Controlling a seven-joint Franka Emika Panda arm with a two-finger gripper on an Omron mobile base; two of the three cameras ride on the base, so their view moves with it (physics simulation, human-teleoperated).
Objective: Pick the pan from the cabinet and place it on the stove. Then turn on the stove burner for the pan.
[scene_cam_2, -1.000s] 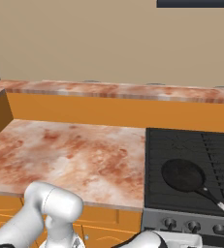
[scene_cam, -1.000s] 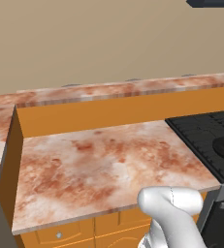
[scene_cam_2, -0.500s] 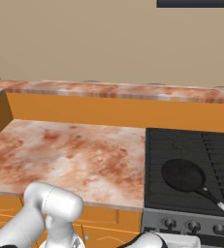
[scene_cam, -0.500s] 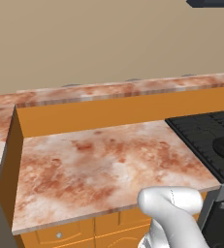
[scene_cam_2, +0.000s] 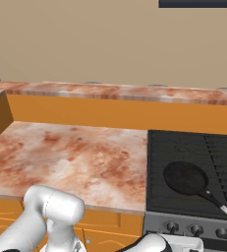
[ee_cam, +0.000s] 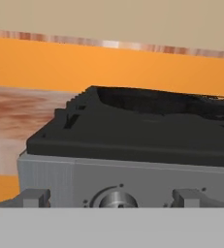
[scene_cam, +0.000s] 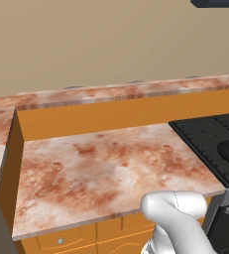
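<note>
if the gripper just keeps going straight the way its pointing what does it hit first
Most likely the round silver knob on the grey front edge of the stove: in the hand view it sits centred between the two finger tips. How far off it is, I cannot tell.

a reddish marbled countertop (scene_cam: pixel 106 173) lay level beside the cooking area, its surface mottled in rust and cream. an orange backsplash (scene_cam_2: pixel 110 114) rose behind it, capped by a raised marbled ledge (scene_cam_2: pixel 134 92). orange-brown drawer fronts (scene_cam: pixel 61 239) with small silver knobs sat under the counter edge. a plain beige wall (scene_cam: pixel 96 39) stood behind the ledge.
</note>
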